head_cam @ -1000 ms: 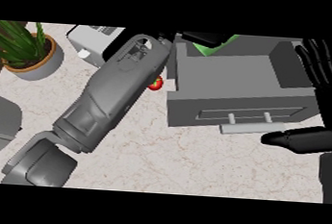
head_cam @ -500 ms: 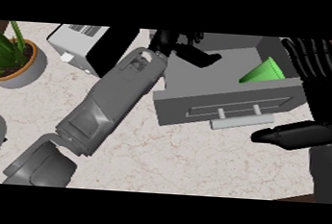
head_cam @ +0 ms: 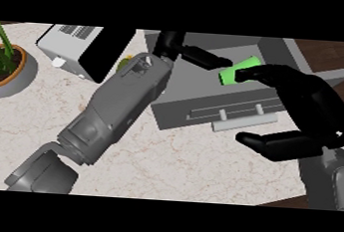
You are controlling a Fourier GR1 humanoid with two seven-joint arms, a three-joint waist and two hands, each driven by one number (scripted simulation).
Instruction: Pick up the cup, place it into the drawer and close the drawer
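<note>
The green cup (head_cam: 235, 75) lies inside the open grey drawer (head_cam: 205, 102), toward its right side. My left forearm crosses the counter from the lower left, and the left hand (head_cam: 180, 47) hangs over the drawer's back left with its fingers (head_cam: 205, 58) straight, their tips just short of the cup. Its hold on the cup is gone. My right hand (head_cam: 315, 109) is at the drawer's front on the right. Its fingers arch over the front panel toward the cup, and the thumb (head_cam: 271, 142) lies below the handle (head_cam: 237, 122). It holds nothing.
A grey toaster-like box (head_cam: 74, 44) with a black side stands at the back left. A potted plant (head_cam: 7, 65) sits at the far left. A small yellow-green thing (head_cam: 124, 62) peeks out beside my left forearm. The counter (head_cam: 187, 164) ends at the lower right.
The right hand has come in from the drawer's right side to its front panel, fingers now arching over it. The left hand stays above the drawer, apart from the cup.
</note>
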